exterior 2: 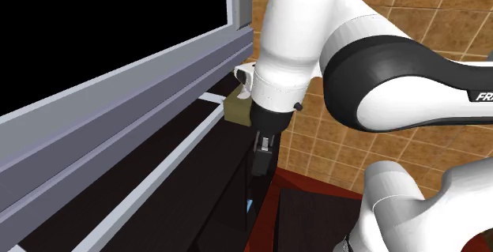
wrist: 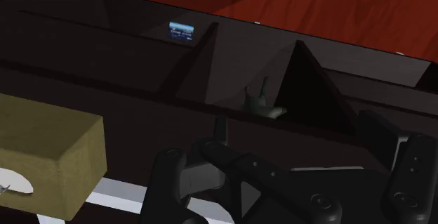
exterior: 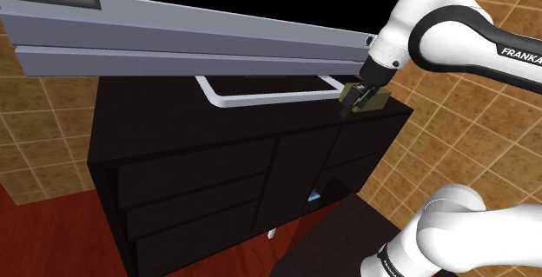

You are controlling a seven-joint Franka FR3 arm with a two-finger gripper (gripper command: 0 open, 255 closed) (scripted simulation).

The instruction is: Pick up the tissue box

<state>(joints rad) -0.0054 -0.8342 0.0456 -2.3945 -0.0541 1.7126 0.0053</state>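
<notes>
Okay: olive tissue box [wrist: 49, 152] sits at a top corner of the dark cabinet [exterior: 148, 115], just beside the wide-open, empty jaws. Likely light, crushable cardboard; pinch narrow sides gently.

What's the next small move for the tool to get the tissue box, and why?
Probably shift the tool sideways toward the tissue box. In the wrist view its fingers stand apart, yet the olive box lies outside them, beside one finger, so closing now would likely grasp nothing.
</notes>
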